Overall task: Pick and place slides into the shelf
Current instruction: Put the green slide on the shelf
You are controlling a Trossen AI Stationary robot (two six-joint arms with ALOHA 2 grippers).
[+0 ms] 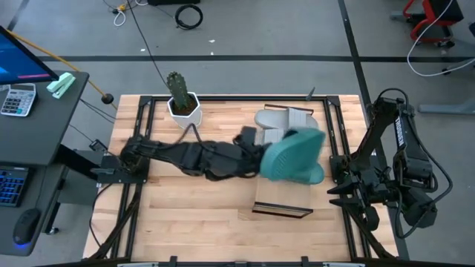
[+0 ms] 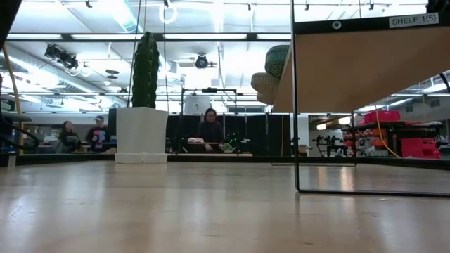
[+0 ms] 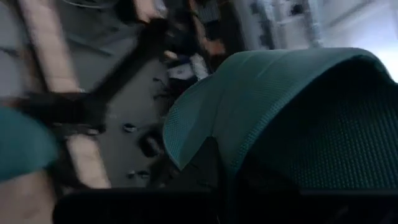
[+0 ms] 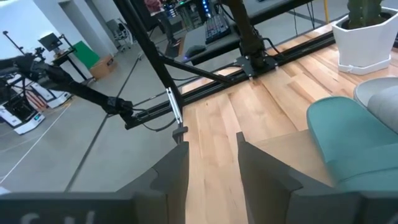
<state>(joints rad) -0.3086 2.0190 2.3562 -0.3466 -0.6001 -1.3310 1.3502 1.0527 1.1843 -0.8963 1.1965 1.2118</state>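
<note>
Slatted wooden tabletop [image 1: 193, 215], with a teal green slide sandal [image 1: 295, 157] held above the low plank-topped shelf [image 1: 282, 202].

A firm grip on the teal sandal is kept by the left gripper [image 1: 261, 154]; a light grey slide sandal [image 1: 286, 119] lies just beyond it on the shelf. The right gripper [image 4: 211, 163] is parked at the table's right edge, fingers parted. A white-potted cactus [image 1: 180, 100] stands behind the left arm.

**Workshop Around the Slatted Wooden Tabletop**

A grey concrete floor [image 1: 245, 30] is seen around the slatted wooden tabletop [image 1: 193, 215]. A dark desk [image 1: 41, 122] with a calculator [image 1: 16, 99] stands beside it. Beyond it, ceiling strip lights [image 2: 77, 36] and seated people [image 2: 209, 130] are visible.
</note>
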